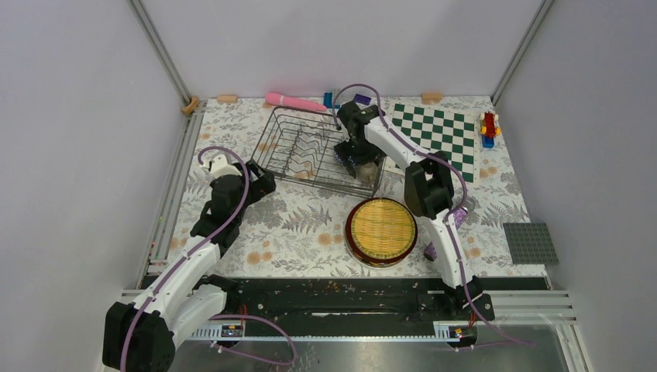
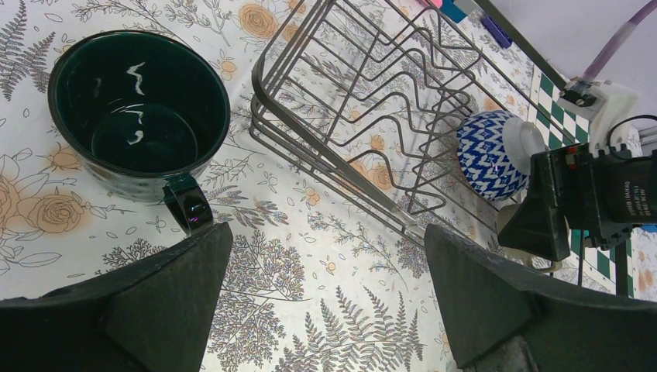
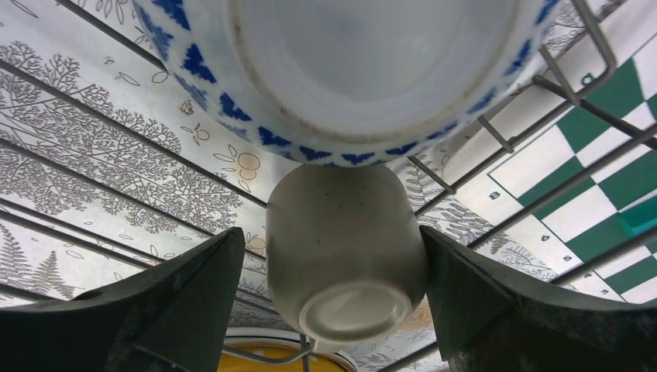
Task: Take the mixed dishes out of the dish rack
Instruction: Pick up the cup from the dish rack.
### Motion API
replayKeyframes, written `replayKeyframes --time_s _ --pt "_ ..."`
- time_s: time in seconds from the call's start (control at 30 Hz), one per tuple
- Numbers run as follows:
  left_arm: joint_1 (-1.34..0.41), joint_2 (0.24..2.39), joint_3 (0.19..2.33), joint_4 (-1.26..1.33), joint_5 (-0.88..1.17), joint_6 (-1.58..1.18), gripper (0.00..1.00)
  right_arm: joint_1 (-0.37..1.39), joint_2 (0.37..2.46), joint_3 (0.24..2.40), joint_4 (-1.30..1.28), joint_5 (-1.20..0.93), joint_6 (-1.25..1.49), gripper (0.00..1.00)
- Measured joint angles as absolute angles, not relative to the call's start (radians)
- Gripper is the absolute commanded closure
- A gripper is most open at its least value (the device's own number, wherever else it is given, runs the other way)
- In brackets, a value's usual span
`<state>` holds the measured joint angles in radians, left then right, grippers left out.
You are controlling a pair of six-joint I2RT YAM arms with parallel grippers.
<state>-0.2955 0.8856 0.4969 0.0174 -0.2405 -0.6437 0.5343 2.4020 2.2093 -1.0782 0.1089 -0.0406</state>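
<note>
The dark wire dish rack [image 1: 306, 147] stands at the back middle. In the right wrist view a small beige cup [image 3: 345, 256] lies bottom toward the camera at the rack's right end, with the blue-and-white patterned bowl [image 3: 349, 70] just beyond it. My right gripper [image 3: 331, 236] is open with a finger on each side of the cup; it also shows in the top view [image 1: 358, 164]. My left gripper [image 2: 325, 240] is open and empty over the tablecloth by the rack's near left corner. The dark green mug [image 2: 139, 108] stands upright on the cloth beside its left finger. A plate stack topped by the yellow woven-look plate [image 1: 381, 230] lies in front of the rack.
A green-and-white chessboard [image 1: 438, 136] lies right of the rack. A pink object [image 1: 294, 101] lies behind the rack. A small toy [image 1: 490, 125] and a grey baseplate [image 1: 531, 242] sit at the right edge. Small purple pieces [image 1: 430, 249] lie by the right arm.
</note>
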Motion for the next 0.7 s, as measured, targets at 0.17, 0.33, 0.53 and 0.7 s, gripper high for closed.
replayKeyframes --time_s 0.17,0.33,0.53,0.7 --pt "-0.295 0.886 0.497 0.017 -0.242 -0.644 0.01 0.537 2.423 2.209 -1.089 0.106 -0.033 0.19" --pt "-0.295 0.886 0.497 0.017 -0.244 -0.644 0.01 0.537 2.423 2.209 -1.102 0.106 -0.022 0.36" --pt "-0.295 0.886 0.497 0.017 -0.245 -0.644 0.01 0.537 2.423 2.211 -1.106 0.103 0.015 0.5" --pt "-0.295 0.886 0.497 0.017 -0.246 -0.644 0.01 0.537 2.411 2.198 -1.085 0.092 0.044 0.54"
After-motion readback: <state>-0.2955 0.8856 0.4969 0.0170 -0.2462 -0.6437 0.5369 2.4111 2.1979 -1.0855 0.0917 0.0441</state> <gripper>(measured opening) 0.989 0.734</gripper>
